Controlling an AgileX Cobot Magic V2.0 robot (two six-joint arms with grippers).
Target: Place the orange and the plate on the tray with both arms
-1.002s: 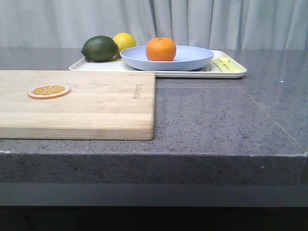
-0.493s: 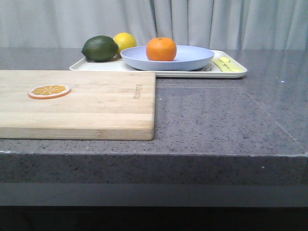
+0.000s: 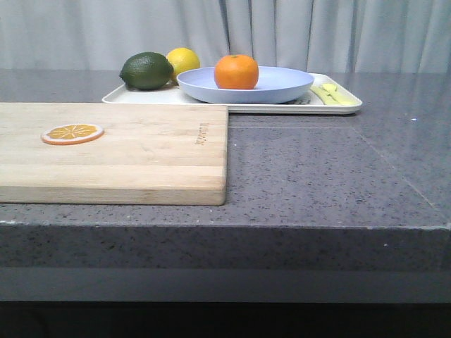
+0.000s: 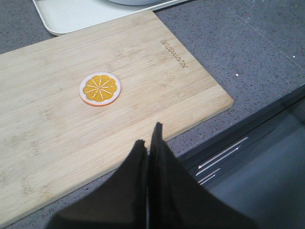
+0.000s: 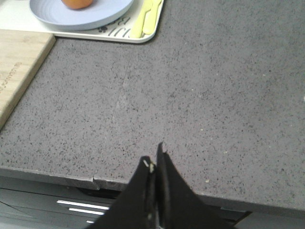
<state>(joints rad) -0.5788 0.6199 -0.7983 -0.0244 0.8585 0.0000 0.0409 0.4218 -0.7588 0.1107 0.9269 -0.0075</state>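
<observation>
Left tool (image 4: pixel 148 138): fingers pressed together, nothing between them. It hangs above the near edge of the wooden cutting board (image 4: pixel 109 105), touching nothing visible. The orange slice (image 4: pixel 99 88) lies flat on the board at about 11 o'clock from the tool tip, well apart from it.

Right tool (image 5: pixel 155 157): fingers closed against each other, empty. It hangs over bare grey worktop (image 5: pixel 200 95) near the front edge, in contact with nothing visible.

In the front view neither tool appears. The tray (image 3: pixel 338 107) sits at the far side of the worktop, at roughly 12 o'clock from the board's far right corner, its near rim just beside the board's far edge. The plate (image 3: pixel 282 86) rests on the tray, centre to right. The orange (image 3: pixel 236 72) sits in the plate, slightly left of the plate's centre. A dark green avocado (image 3: pixel 146 71) and a yellow lemon (image 3: pixel 183 60) occupy the tray's left end, at 9 o'clock from the plate; the lemon is behind the avocado and close to the plate's rim. Two pale yellow utensils lie on the tray's right end, at 3 o'clock from the plate; their exact type cannot be determined.
</observation>
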